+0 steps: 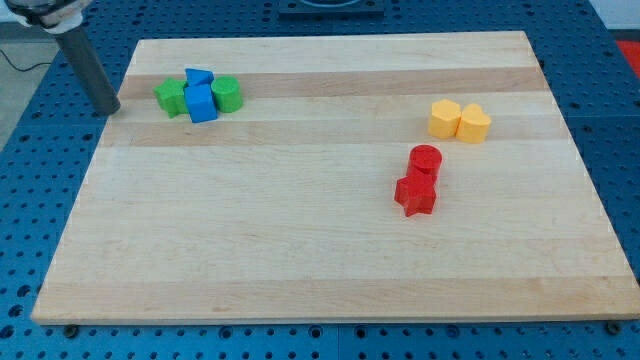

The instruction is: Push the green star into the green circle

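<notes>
The green star (171,97) lies near the view's top left on the wooden board (300,250). A blue cube (201,103) sits right beside it, with a second blue block (198,77) just above. The green circle (227,93), a short cylinder, stands against the blue cube's right side. So the blue blocks lie between the star and the circle. My tip (110,108) is off the board's left edge, a short way to the left of the green star and apart from it.
A red cylinder (425,160) and a red star (415,194) sit together right of centre. Two yellow blocks (445,118) (474,124) sit side by side at the upper right. A blue perforated table (30,200) surrounds the board.
</notes>
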### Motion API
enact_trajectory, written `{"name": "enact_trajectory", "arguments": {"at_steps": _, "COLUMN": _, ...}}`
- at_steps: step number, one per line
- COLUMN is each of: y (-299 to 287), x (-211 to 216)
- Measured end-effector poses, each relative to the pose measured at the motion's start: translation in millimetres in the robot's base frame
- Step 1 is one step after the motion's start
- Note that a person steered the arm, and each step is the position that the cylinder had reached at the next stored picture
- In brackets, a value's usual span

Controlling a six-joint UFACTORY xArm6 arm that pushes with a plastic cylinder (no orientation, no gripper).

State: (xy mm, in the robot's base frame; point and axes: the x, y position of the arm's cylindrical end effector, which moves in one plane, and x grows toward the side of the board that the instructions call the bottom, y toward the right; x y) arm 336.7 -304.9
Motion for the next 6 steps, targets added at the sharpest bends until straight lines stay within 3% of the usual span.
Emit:
{"name": "enact_trajectory", "arguments": {"at_steps": 1, "y": 11.0, "x": -4.7}}
{"name": "enact_trajectory", "arguments": {"at_steps": 4, "y": 169.9, "x": -31.2}}
{"name": "enact_trajectory", "arguments": {"at_steps": 5, "y": 159.5, "x": -31.1}}
{"name": "enact_trajectory", "arguments": {"at_steps": 6, "y": 113.1, "x": -28.2}}
